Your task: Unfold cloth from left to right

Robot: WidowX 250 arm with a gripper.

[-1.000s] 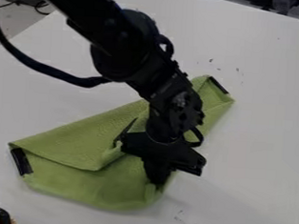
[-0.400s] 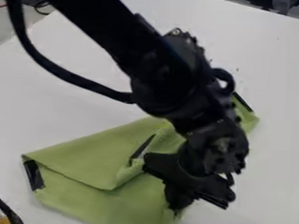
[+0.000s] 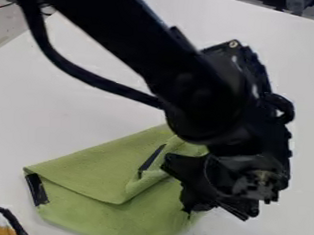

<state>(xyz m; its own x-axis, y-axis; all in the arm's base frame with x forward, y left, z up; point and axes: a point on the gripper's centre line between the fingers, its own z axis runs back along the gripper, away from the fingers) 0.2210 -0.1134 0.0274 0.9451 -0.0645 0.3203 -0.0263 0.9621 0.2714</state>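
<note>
Lying folded over, green cloth (image 3: 100, 168), black-patched (two spots), jaws open or closed, can't tell

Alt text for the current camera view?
A black robot gripper hangs down at a partly folded green cloth on a white table, the arm coming in from the upper left. Dark strips show at the cloth's left corner and near its middle.
</note>
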